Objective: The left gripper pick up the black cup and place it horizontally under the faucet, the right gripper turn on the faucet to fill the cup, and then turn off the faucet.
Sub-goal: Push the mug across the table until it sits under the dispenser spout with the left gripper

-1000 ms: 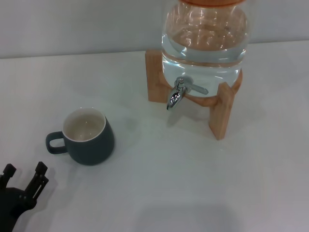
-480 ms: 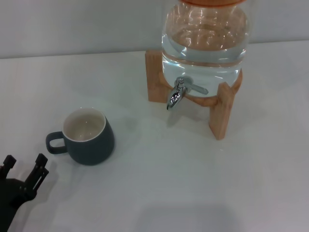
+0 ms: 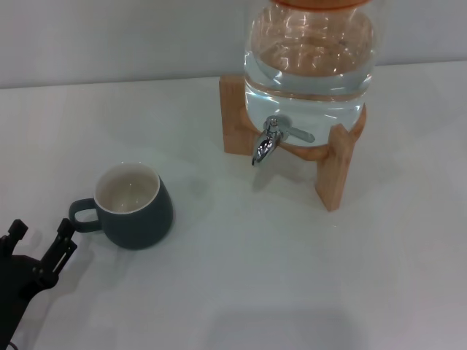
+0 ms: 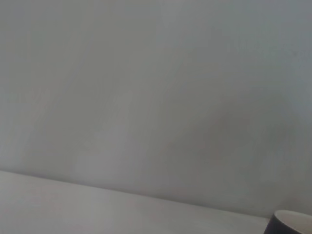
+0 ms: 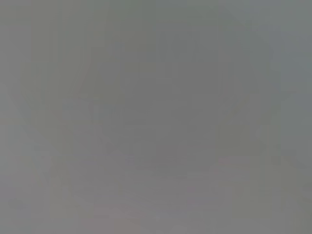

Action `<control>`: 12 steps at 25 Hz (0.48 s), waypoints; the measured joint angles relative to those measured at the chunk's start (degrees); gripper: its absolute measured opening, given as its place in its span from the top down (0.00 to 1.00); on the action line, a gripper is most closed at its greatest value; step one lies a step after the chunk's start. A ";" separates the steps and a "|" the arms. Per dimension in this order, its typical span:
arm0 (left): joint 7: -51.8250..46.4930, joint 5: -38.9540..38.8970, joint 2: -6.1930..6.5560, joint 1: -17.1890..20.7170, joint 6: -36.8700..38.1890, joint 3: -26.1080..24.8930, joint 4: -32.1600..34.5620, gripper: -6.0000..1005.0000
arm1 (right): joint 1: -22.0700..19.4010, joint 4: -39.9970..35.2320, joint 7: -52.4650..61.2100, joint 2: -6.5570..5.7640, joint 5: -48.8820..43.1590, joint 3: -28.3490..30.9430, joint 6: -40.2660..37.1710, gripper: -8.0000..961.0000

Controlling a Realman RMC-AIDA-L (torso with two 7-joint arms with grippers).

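Note:
The black cup [image 3: 135,206] stands upright on the white table at the left, cream inside showing, its loop handle pointing left. My left gripper [image 3: 41,235] is open at the lower left corner of the head view, fingertips just short of the handle and not touching it. The chrome faucet [image 3: 267,141] juts from the clear water jar [image 3: 310,55], spout down, flat lever pointing right. The cup sits well to the left of and nearer than the spout. A sliver of the cup's rim [image 4: 291,222] shows in the left wrist view. The right gripper is out of view.
The jar rests on a wooden stand [image 3: 333,169] at the back right. The white table [image 3: 241,277] spreads between cup and stand. The right wrist view shows only a blank grey surface.
My left gripper has crept up and toward the cup's handle, from below it to almost level with it. Cup, jar and faucet have not moved.

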 joint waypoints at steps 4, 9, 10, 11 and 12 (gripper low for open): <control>0.00 -0.47 -0.04 -0.12 0.97 -0.06 0.11 0.13 | 0.19 0.00 0.00 0.14 0.00 0.00 -0.02 0.12; 0.00 -0.68 -0.06 -0.53 3.72 -0.09 0.11 0.13 | 0.35 0.00 0.00 0.23 0.00 0.00 -0.05 0.12; 0.00 -0.68 -0.06 -0.67 4.17 -0.09 0.11 0.13 | 0.39 0.00 0.00 0.23 0.00 0.00 -0.05 0.12; 0.00 -0.68 -0.06 -0.82 4.53 -0.09 0.11 0.13 | 0.42 -0.02 0.00 0.26 0.00 0.00 -0.06 0.12; 0.00 -0.68 -0.06 -0.97 4.77 -0.09 0.11 0.13 | 0.48 -0.07 0.00 0.29 0.00 0.00 -0.06 0.12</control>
